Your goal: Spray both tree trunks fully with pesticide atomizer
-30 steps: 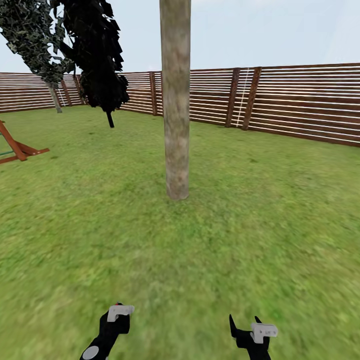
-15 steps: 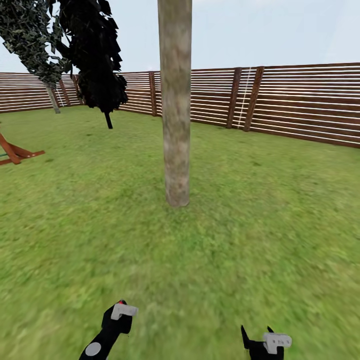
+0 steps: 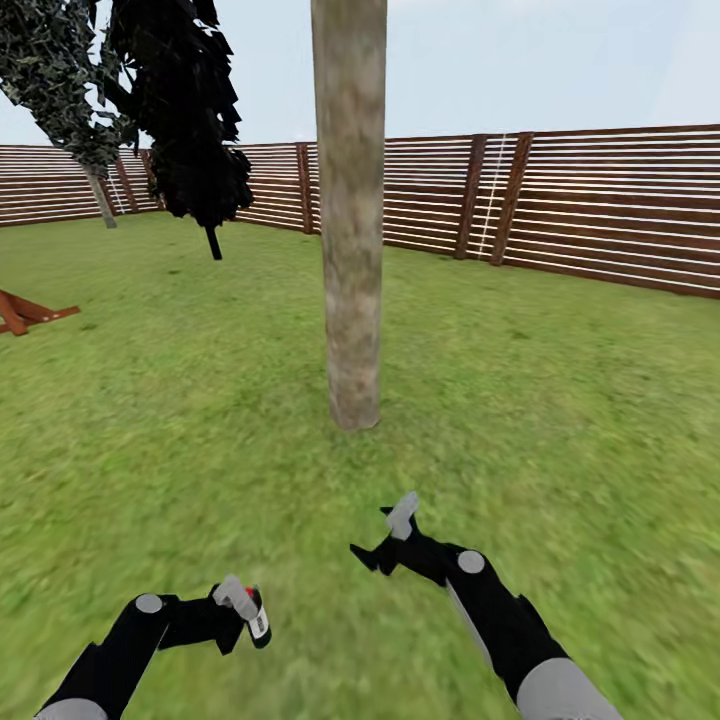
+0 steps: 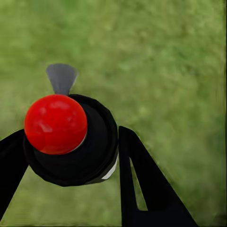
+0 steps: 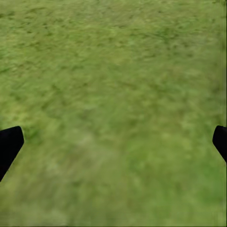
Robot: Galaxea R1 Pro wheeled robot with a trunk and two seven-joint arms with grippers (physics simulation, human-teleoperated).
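The nearest tree trunk (image 3: 350,220) rises as a pale mottled column from the grass floor (image 3: 560,420), straight ahead in the head view. My left gripper (image 3: 243,608) is low at the left, shut on the pesticide atomizer (image 3: 258,622), a small black bottle with a white label. In the left wrist view the atomizer (image 4: 71,137) shows its red cap between the black fingers (image 4: 142,184). My right gripper (image 3: 383,535) is open above the grass, short of the trunk's base; its fingertips (image 5: 8,144) stand far apart with nothing between them. A second tree (image 3: 60,80) with a pale trunk (image 3: 100,195) stands far left.
A brown slat fence (image 3: 600,200) closes the lawn at the back and right. An all-black tree (image 3: 185,110) with a thin black trunk stands left of the near trunk. A red-brown wooden frame (image 3: 25,312) lies at the left edge. Grass stretches all around.
The view has moved a little closer to the trunk. Both arms have come up and forward: the right one reaches toward the trunk's base, the left one now shows the atomizer.
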